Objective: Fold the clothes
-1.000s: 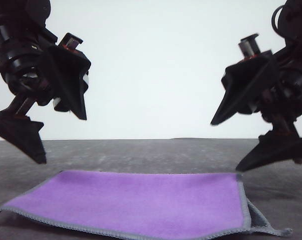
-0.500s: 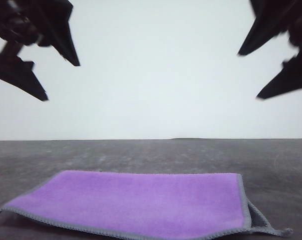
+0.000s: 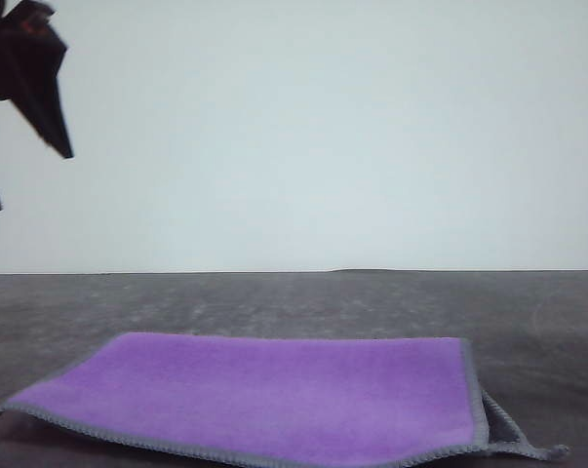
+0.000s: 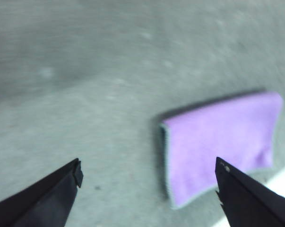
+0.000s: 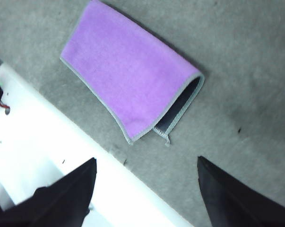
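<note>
Item: cloth (image 3: 264,395), folded in half, purple face up, lying flat on the grey tabletop (image 3: 303,297) at the near edge, at 6 o'clock in the front view. Long axis ran left to right across the robot's front. Light grey stitched edging showed along the near side; at the right end the layers gaped and the dark inner face was visible in the right wrist view (image 5: 180,111).

Left gripper (image 4: 147,182): fingers spread wide, nothing between them, raised high at 10 o'clock in the front view. In its wrist view the cloth (image 4: 222,142) lay well below and off toward the right-hand finger.

Right gripper (image 5: 147,182): fingers spread wide, holding nothing. The cloth (image 5: 128,80) lay well below and ahead of the fingertips.

Nearer arm: cannot tell; both stood well clear of the cloth. Any further fold would, in my judgement, mean a descent to the short ends, the gaping end lying on the right arm's side.

Change against the earlier frames: both grippers had risen from just above the cloth's far corners to the upper edges of the front view. The cloth itself had not shifted.
</note>
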Controlling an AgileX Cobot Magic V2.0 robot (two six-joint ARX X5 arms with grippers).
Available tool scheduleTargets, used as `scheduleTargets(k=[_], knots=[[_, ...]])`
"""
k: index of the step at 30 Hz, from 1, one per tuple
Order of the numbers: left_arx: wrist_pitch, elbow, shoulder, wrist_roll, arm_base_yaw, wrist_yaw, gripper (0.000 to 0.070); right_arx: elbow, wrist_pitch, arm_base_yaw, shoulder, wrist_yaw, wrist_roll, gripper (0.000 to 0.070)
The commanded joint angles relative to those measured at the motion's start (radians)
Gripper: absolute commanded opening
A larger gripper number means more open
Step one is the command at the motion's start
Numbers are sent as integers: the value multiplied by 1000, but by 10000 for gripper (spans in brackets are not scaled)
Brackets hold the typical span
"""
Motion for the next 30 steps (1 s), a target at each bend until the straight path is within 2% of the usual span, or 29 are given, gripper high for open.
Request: scheduleTargets(k=[1,3,5,8,11,15,22,30], knots=[[17,11,13,-1,13,1,553,-47,37,2,-20,-4,111,425],[32,11,13,-3,29,3,553,-122,103,2,-52,-8,186,425],[49,11,13,-14,34,3,553,-178,173,2,-63,-14,293,425],[71,11,13,-26,36,3,553,-221,237,11,-52,-39,365,425],[79,11,13,-28,36,12,553,-255,290,40,-31,1,412,425],[91,11,13,-28,35,51,553,-304,431,99,20,27,492,425],[91,11,13,-27,35,69,553,-319,680,192,205,52,509,425],[90,11,13,-27,35,108,553,-319,796,200,446,29,495,425]])
